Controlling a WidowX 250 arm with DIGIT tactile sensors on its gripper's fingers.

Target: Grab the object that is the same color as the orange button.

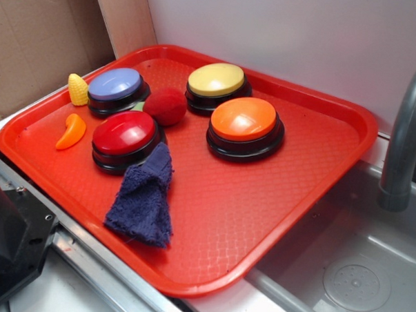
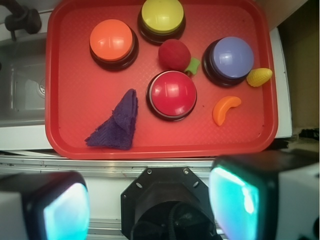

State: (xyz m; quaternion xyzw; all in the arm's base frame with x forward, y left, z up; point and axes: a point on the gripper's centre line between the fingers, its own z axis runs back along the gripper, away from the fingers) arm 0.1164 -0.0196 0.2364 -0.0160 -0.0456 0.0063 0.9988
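The object, a small glossy orange crescent toy (image 1: 71, 131) (image 2: 226, 109), lies on the red tray (image 1: 260, 220) (image 2: 70, 100) near its left end in the exterior view, just left of the red button. The orange button (image 1: 244, 123) (image 2: 112, 41) stands on its black base towards the tray's far side. In the wrist view my gripper (image 2: 150, 200) hangs high above the near side of the tray, over the robot's black base. It is open, with wide-set fingers (image 2: 65, 210) and nothing between them. It is well away from the orange toy.
On the tray also stand a red button (image 1: 124, 133), a yellow button (image 1: 216, 80) and a purple-blue button (image 1: 115, 84). A fuzzy red ball (image 1: 167, 106), a yellow corn cob (image 1: 77, 89) and a purple cloth (image 1: 145, 198) lie there too. A sink (image 1: 355, 273) with a grey faucet (image 1: 405, 137) lies to the right.
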